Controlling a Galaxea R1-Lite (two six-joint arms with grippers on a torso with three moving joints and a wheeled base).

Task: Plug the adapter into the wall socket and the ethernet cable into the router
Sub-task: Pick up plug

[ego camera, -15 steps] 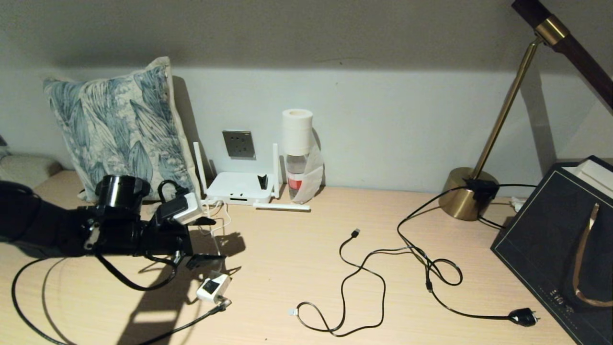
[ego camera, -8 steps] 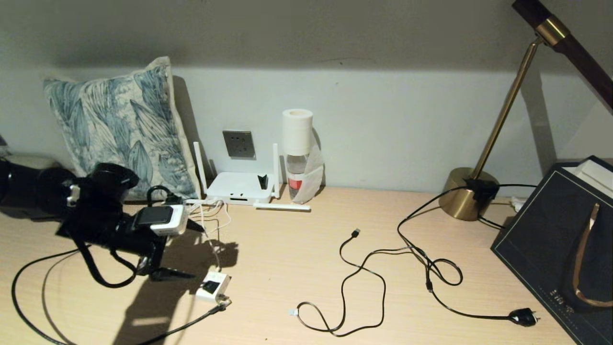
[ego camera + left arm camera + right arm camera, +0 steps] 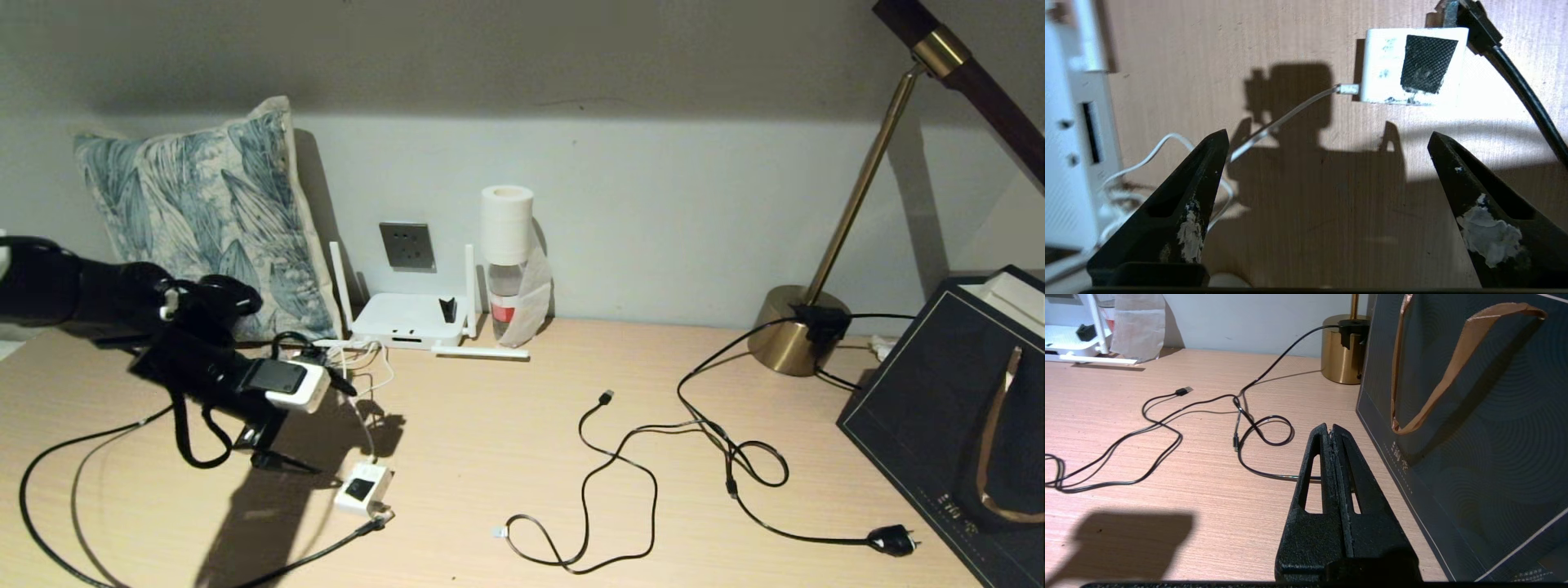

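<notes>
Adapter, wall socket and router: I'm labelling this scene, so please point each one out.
adapter (image 3: 1414,65), left wrist view, on its black square.
wall socket (image 3: 406,245), head view, middle of the grey plate.
router (image 3: 408,317), head view, on its flat white top.

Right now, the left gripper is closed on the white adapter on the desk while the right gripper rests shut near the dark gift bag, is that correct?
Not quite. The left gripper is open and holds nothing; the adapter lies untouched on the desk beyond its fingertips, as the left wrist view shows. The right gripper is indeed shut beside the gift bag.

The small white boxy adapter (image 3: 363,488) lies flat on the wooden desk, black square up, its thin white cord (image 3: 1286,116) trailing toward the flat white router (image 3: 411,321).
</notes>
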